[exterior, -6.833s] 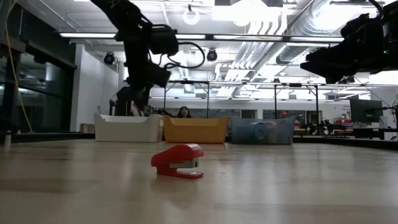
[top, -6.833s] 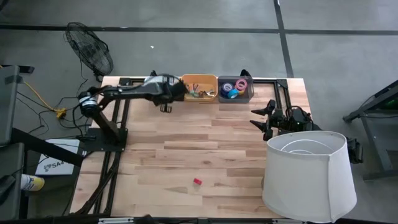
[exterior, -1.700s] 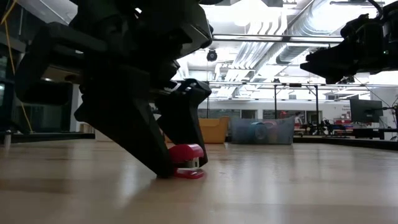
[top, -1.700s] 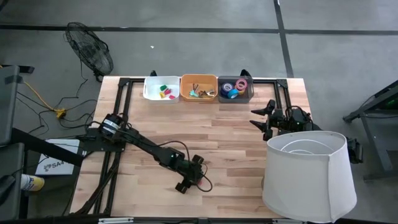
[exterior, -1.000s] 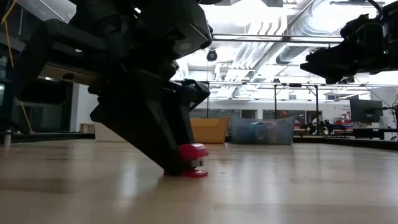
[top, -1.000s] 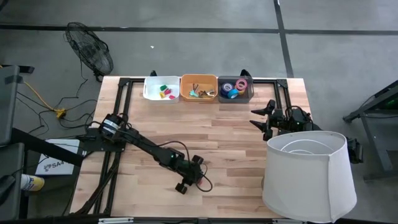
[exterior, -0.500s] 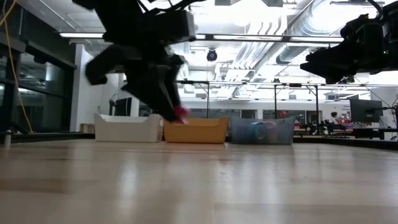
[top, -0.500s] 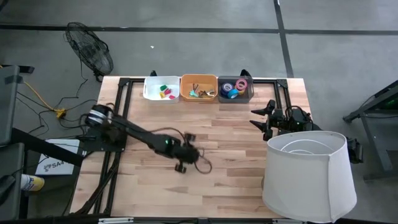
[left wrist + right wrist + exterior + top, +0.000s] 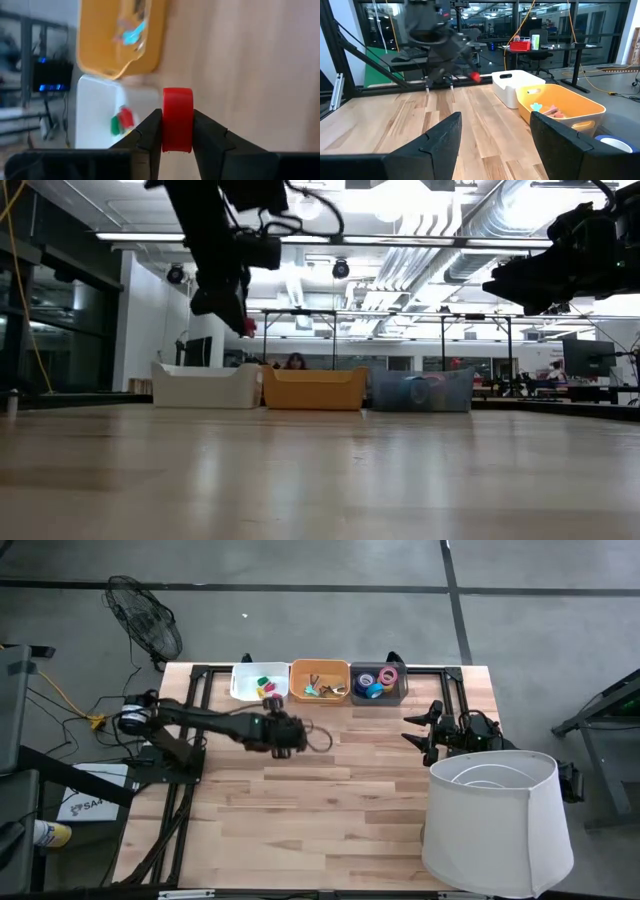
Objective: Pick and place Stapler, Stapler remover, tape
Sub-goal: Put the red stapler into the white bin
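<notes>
Left gripper [image 9: 177, 145] jaws clamp the red stapler [image 9: 177, 119] narrowly, mid-frame short of the white bin [image 9: 259, 684]; right jaws open, idle; a jolt could slip it.

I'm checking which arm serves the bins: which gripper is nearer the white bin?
Left. The left gripper, holding the red stapler, hovers just in front of the white bin; the right gripper waits across the table.
</notes>
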### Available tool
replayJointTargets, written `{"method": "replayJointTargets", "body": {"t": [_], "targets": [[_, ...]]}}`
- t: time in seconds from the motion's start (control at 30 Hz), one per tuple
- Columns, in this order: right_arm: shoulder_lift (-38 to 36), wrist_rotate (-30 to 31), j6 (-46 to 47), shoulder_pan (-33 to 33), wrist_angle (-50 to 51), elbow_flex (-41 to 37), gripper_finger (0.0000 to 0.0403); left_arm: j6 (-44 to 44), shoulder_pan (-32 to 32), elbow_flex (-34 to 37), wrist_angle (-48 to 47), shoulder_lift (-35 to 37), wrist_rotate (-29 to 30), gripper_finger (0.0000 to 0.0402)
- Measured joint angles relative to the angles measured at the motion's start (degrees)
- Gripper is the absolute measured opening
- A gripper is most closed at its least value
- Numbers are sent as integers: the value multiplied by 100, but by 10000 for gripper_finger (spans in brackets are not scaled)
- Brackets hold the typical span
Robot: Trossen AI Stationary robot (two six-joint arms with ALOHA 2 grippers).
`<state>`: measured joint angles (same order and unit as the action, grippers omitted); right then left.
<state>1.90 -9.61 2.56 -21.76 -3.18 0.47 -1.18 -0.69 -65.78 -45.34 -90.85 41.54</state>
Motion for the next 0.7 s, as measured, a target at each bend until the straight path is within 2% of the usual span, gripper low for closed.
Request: {"method": "replayJointTargets", "body": {"t": [0.3,0.47,0.7], "targets": [[1,0,-1,2,2,-2,227,-652,1384,7,-102,49,117,80],[1,1,0,1,2,0,227,-654,2083,505,-55,358,201,86],[-1,1,-1,2,7,0,227,-973,2378,1288,918,616,255,88]]}}
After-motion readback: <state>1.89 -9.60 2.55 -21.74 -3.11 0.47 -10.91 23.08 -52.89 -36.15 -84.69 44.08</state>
